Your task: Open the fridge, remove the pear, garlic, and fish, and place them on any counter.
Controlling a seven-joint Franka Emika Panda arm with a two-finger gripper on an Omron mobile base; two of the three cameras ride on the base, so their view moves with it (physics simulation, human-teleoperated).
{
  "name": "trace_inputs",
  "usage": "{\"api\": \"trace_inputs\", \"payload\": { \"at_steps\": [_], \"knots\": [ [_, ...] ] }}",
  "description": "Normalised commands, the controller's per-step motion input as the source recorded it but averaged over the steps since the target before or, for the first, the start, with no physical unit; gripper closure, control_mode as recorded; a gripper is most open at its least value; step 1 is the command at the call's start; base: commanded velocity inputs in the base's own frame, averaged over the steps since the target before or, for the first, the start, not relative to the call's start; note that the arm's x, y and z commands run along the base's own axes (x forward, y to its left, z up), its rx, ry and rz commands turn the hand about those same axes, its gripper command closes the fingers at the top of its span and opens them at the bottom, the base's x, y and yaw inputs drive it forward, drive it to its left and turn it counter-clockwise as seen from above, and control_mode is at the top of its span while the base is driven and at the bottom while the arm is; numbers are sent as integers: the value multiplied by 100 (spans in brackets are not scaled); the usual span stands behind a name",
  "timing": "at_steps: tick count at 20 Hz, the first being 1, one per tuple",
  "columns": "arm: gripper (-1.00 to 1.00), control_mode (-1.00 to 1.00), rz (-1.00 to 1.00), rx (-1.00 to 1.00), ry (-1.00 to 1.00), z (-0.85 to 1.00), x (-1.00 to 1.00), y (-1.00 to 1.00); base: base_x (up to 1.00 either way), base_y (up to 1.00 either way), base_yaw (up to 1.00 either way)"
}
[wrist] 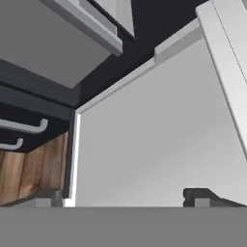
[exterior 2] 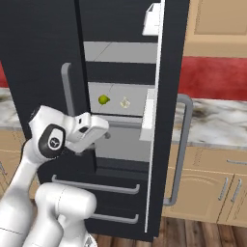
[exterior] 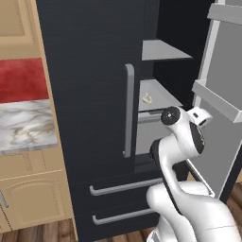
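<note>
Pear (exterior 2: 103, 100) and garlic (exterior 2: 125, 102) sit on fridge (exterior 2: 43, 58) shelf above the spread fingers (wrist: 195, 195).

Before me the fridge (exterior: 90, 94) is black with grey shelves; a yellow-green pear (exterior 2: 103, 100), off-white garlic (exterior 2: 125, 102) (lumpy), beside a brown-veined marble surface (exterior: 23, 125).

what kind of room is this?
A simulated kitchen: a tall black fridge with one door open, a marble counter over tan cabinets, and a pear on a fridge shelf.
</note>
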Motion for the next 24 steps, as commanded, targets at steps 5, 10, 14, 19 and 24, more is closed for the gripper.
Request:
{"api": "trace_inputs", "payload": {
  "at_steps": [5, 10, 14, 19, 24],
  "knots": [
    [-100, -100, 11, 25, 0, 37, -12, 100, 0, 0, 0],
    [-100, -100, 9, 36, 0, 37, 0, 85, 0, 0, 0],
    [-100, -100, 6, 33, -8, 35, 10, 58, 0, 0, 0],
    [-100, -100, 4, 22, -20, 11, 38, 42, 0, 0, 0],
    [-100, -100, 0, 9, -14, 2, 49, 36, 0, 0, 0]
  ]
}}
